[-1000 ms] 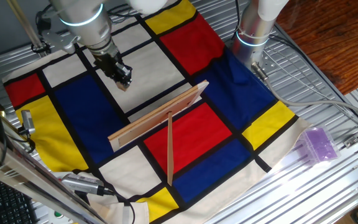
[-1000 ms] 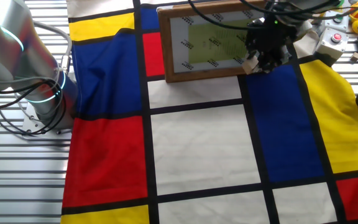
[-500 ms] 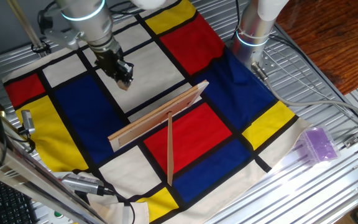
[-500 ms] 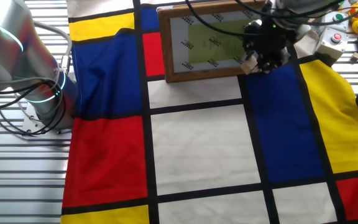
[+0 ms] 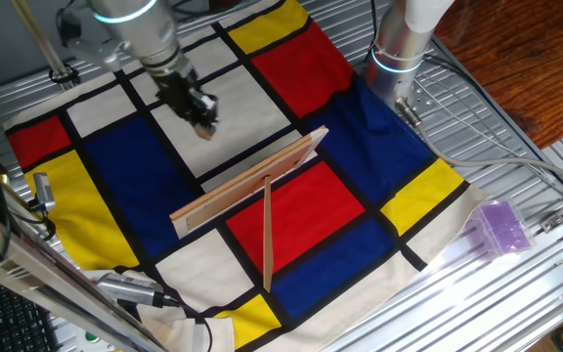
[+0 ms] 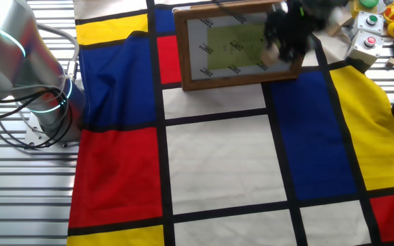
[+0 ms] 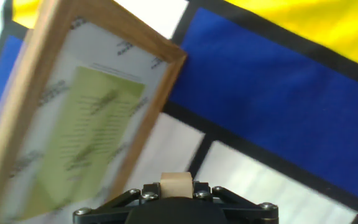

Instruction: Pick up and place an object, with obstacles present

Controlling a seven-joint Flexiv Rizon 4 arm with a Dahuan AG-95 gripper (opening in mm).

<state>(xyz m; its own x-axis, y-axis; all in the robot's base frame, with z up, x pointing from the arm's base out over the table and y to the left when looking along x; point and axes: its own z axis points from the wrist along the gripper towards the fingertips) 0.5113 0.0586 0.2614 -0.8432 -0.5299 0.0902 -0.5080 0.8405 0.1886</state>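
the carry step is in hand: the wooden block (image 7: pixel 176 185) is pinched in the closed claw (image 5: pixel 201 121), raised above the worktop (image 5: pixel 516 284), at 11 o'clock of the picture frame. next, clearance over it is called for.

I see the picture frame standing on edge across the middle of the cloth (image 5: pixel 115 166), with the slat (image 5: pixel 267 233) running off its near side to form a T. My gripper (image 5: pixel 201 124) hangs on the far side, above open white and blue squares. The purple box (image 5: pixel 499 226) sits well clear, off the cloth.
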